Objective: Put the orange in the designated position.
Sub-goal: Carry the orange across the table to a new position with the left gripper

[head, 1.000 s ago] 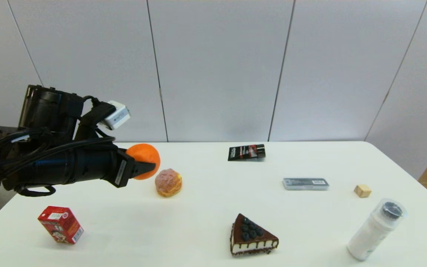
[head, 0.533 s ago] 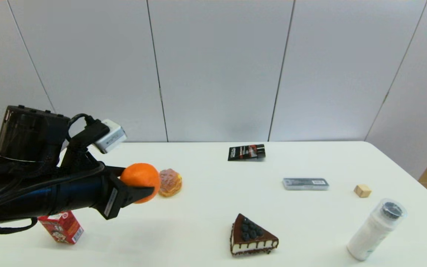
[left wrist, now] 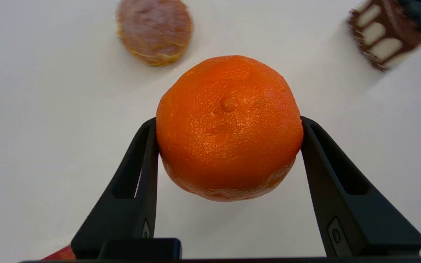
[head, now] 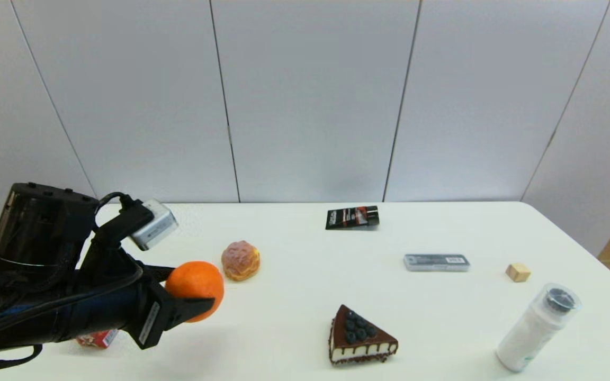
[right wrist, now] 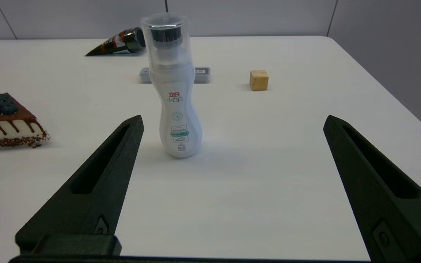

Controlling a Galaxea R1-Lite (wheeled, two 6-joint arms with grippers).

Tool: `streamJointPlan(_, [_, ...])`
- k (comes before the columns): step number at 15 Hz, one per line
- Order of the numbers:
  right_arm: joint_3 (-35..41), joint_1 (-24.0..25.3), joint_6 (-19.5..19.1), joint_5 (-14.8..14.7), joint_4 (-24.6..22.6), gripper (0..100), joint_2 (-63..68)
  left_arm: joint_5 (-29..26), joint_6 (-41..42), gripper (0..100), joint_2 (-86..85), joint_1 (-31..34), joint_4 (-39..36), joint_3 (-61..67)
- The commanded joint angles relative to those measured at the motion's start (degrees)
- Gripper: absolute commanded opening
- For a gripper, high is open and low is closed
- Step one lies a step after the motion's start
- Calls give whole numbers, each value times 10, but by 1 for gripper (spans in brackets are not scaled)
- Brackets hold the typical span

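- At the table's left side, the orange (head: pixel 194 290) is being held by the left gripper (head: pixel 199 296), one black finger (left wrist: pixel 133 175) pressed against each flank of the fruit, the jaws spread only as far as the orange is wide.
- The orange is being carried clear of the white table (head: pixel 294 317), with bare tabletop seen beneath it in the left wrist view.
- One red carton (head: pixel 96 338) is being largely hidden behind the left arm near the table's front left edge.
- One cream puff (head: pixel 240 260) is lying just beyond and to the right of the orange, apart from it.
- One chocolate cake slice (head: pixel 360 336), topped with blueberries, is sitting near the front of the table toward the middle.
- One black-and-red packet (head: pixel 352 217) is lying toward the back edge, past the middle.
- One flat grey case (head: pixel 436 262) is lying right of the middle.
- One small wooden cube (head: pixel 518 272) is sitting further right, apart from the case.
- One white bottle (head: pixel 537 328) with a clear cap is standing upright at the front right.
- The right gripper (right wrist: pixel 232 124) is being kept spread wide over the table's right side, nothing between its fingers, the white bottle standing ahead of it in the right wrist view.
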Motion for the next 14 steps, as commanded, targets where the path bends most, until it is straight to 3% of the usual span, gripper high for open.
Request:
streamJointPlan(1, [-1,0,0,0,0,100,1,-27,0,0,4,-16,1,15])
streamJointPlan(14, [-1,0,0,0,0,100,1,-23,-27,0,150,-2,-4,-44])
